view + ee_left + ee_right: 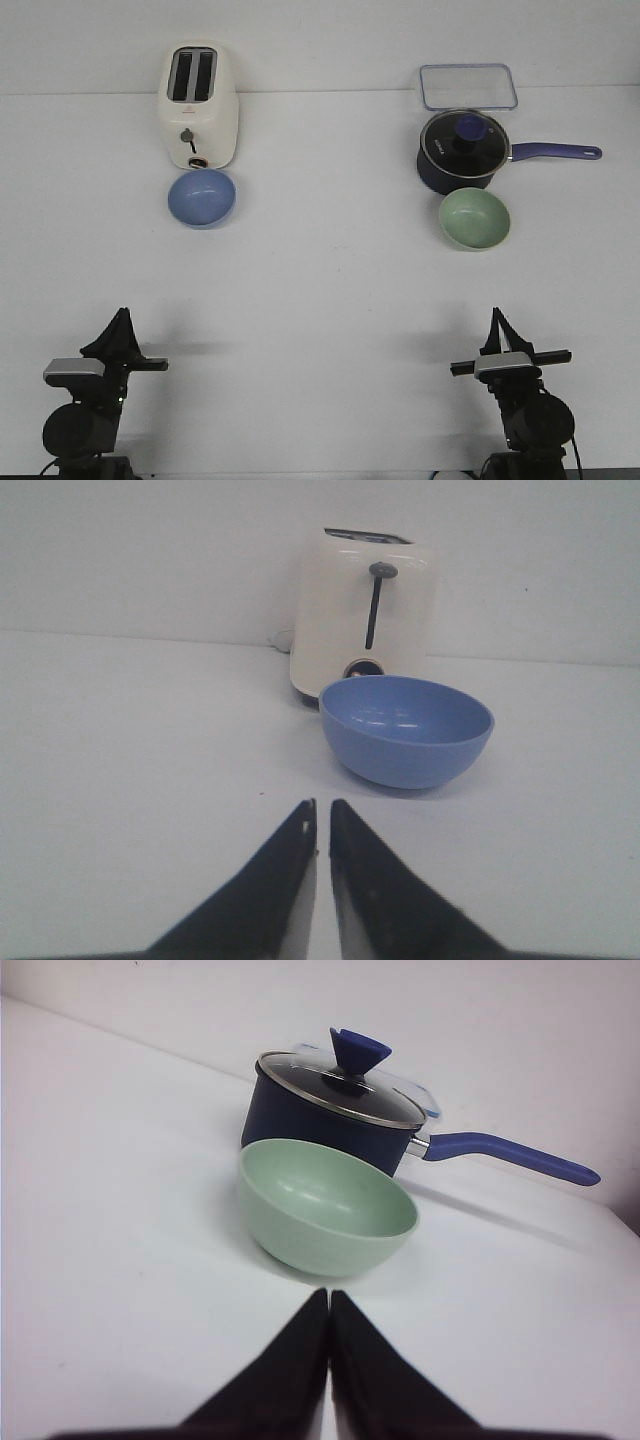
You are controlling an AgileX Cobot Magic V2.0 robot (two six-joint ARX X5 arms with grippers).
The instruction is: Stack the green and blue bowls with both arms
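The blue bowl [202, 198] sits just in front of the toaster [201, 105], and the green bowl [475, 219] just in front of the saucepan [460, 150]. Both the left gripper [122, 320] and right gripper [496, 322] rest near the table's [330, 290] front edge, fingers pressed together, holding nothing, well apart from the bowls.

blue bowl [202, 198] upright, green bowl [475, 219] upright, well apart

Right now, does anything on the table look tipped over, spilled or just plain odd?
Nothing stands out. The blue bowl sits upright before the toaster, the green bowl upright before the lidded saucepan, both empty. No spills show.
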